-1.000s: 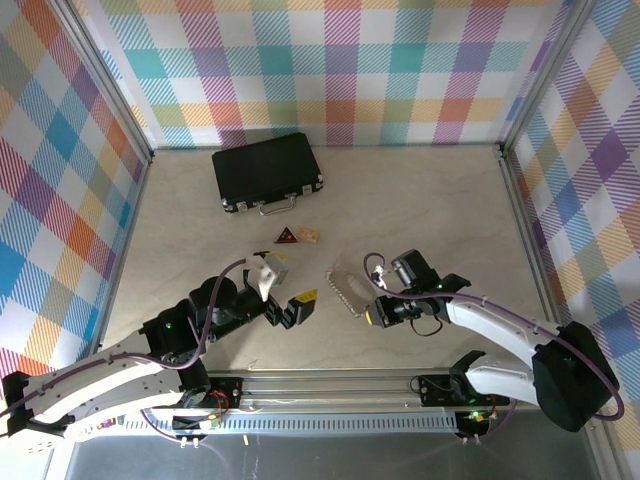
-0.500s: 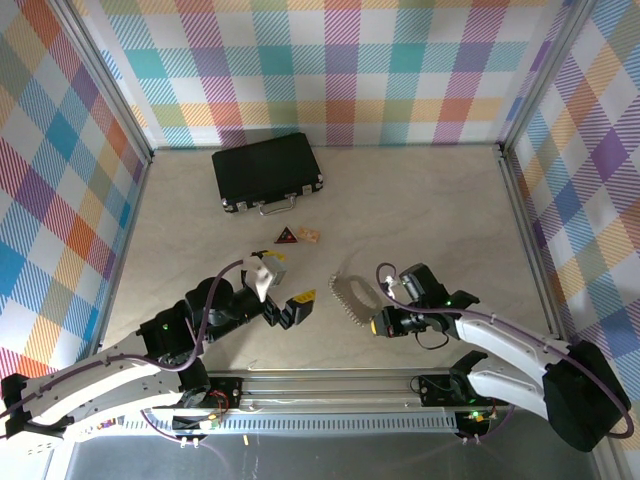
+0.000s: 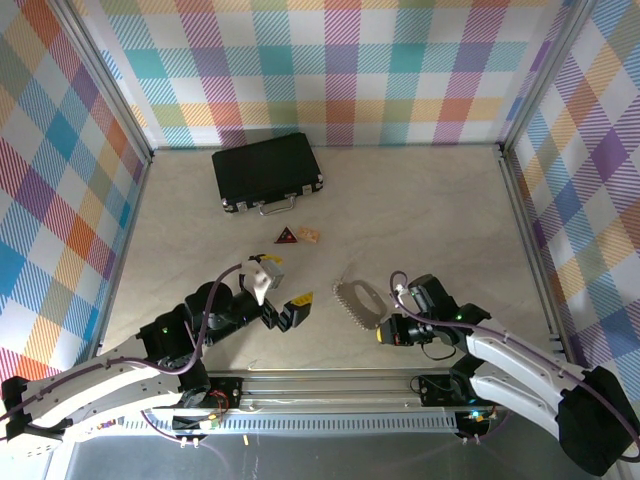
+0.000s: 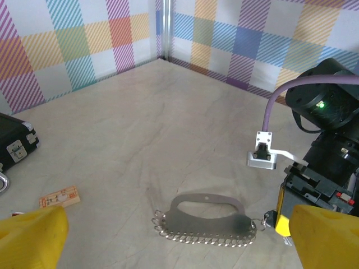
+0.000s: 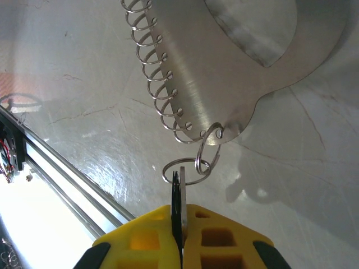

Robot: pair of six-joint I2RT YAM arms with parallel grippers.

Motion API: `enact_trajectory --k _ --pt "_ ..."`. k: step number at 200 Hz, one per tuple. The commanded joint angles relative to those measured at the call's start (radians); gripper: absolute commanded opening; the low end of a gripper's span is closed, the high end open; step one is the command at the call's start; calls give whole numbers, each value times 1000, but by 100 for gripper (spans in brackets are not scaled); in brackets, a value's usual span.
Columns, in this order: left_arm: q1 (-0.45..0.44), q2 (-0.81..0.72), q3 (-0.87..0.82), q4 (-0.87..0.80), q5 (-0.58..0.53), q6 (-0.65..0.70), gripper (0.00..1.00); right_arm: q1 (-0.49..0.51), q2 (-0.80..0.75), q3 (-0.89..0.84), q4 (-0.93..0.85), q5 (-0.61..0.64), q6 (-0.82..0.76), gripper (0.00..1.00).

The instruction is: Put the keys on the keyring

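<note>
Top external: one keyring (image 3: 358, 302), one case (image 3: 265, 170)

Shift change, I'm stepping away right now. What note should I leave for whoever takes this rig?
Left gripper: open, empty, to the left of the keyring.
Right gripper: shut on a thin dark-and-silver piece, apparently the key, at the keyring's end ring.
The keyring lies on the table in front of the arms.
Done: key brought to the end ring; it looks threaded, but that is not certain.
Left: confirm the key is on, then release.
</note>
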Motion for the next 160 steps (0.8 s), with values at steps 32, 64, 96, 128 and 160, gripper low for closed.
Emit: enact_trajectory --k 32,64,96,128,160 --pt "-2 -21 -14 44 -12 -1 100 6 -3 -8 -18 16 39 3" --pt "-2 -25 -23 58 -19 4 100 6 -9 -10 -24 29 46 4" --pt "-2 -27 -22 63 -20 8 100 7 -10 -8 -29 40 45 5" --pt "-1 -17 -35 71 -28 13 100 9 -25 -8 -37 54 48 6" --pt "-2 -4 -44 75 -26 12 100 10 -44 -10 -43 61 52 12"
